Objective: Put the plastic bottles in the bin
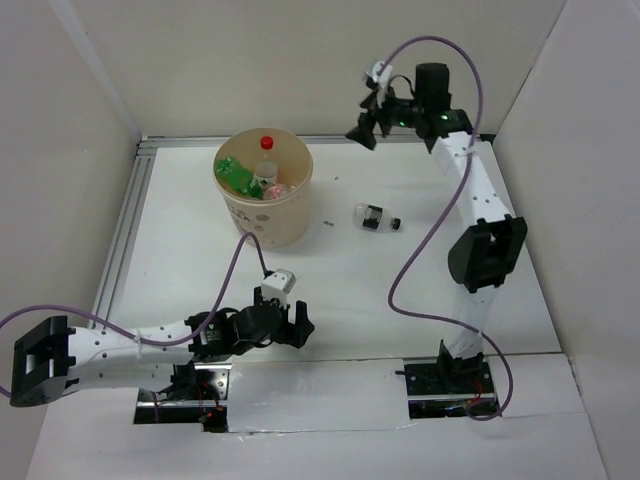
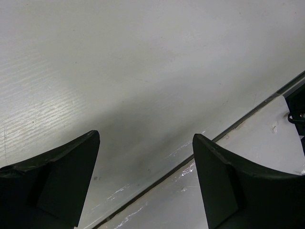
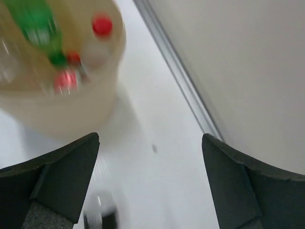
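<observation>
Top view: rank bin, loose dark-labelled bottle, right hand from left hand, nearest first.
1. bin, left-centre, straight ahead of left hand
2. dark-labelled bottle, lying right of centre
3. right hand, at the back, right side

White table (image 1: 350,310), plain walls (image 1: 250,60) 3 sides; rail (image 1: 120,240), prob. aluminium, along left & far edges.

From above-behind we overlook the bin (image 1: 270,225); our right wrist shares it nearer; our left hugs the tabletop (image 2: 143,71).
</observation>
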### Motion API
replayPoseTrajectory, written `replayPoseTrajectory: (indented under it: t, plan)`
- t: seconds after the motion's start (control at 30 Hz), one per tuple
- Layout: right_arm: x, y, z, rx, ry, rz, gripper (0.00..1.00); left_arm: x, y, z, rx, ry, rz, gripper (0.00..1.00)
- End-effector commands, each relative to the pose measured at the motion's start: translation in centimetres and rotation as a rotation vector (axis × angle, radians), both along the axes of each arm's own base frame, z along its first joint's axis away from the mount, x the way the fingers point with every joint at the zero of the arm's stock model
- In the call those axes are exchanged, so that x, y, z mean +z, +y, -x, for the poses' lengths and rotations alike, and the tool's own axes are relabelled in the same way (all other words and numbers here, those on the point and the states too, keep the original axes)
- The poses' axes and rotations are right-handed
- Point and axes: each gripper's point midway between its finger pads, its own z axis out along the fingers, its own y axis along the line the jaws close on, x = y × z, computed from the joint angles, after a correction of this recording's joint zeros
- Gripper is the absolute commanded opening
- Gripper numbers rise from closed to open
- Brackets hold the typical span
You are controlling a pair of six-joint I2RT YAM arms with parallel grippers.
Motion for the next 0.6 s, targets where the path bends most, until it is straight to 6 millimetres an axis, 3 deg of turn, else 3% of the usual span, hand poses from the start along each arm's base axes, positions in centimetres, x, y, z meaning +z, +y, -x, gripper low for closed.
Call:
replayPoseTrajectory:
  t: [0.0,0.03,0.07,0.2,0.37,0.4,0.57]
  plan:
    - [-6.7,-5.0,2.8,0.058,-0.034,0.296,0.94,0.7,-0.2,-0.3,0.027,-0.016,0.047,0.91]
    - [-9.1,-6.4,3.8,0.044,0.006,0.391,0.93,0.3,-0.2,-0.3,0.021,-0.018,0.029,0.91]
    - [-12.9,-7.3,4.8,0.087,0.028,0.474,0.91,0.3,-0.1,-0.3,0.016,-0.024,0.023,0.91]
    - [-18.8,-9.3,7.8,0.129,0.118,0.596,0.86,0.7,-0.9,-0.4,-0.005,-0.028,0.013,0.91]
    - [-21.9,-9.6,7.2,0.084,0.117,0.603,0.92,0.3,-1.2,-0.4,-0.012,-0.014,-0.009,0.91]
    - [-23.3,-9.9,7.2,0.065,0.151,0.609,0.93,0.1,-1.0,-0.3,-0.012,-0.011,-0.019,0.91]
    - [-26.2,-10.8,4.5,-0.048,0.138,0.637,0.96,0.5,-1.0,-0.2,0.000,0.002,-0.005,0.91]
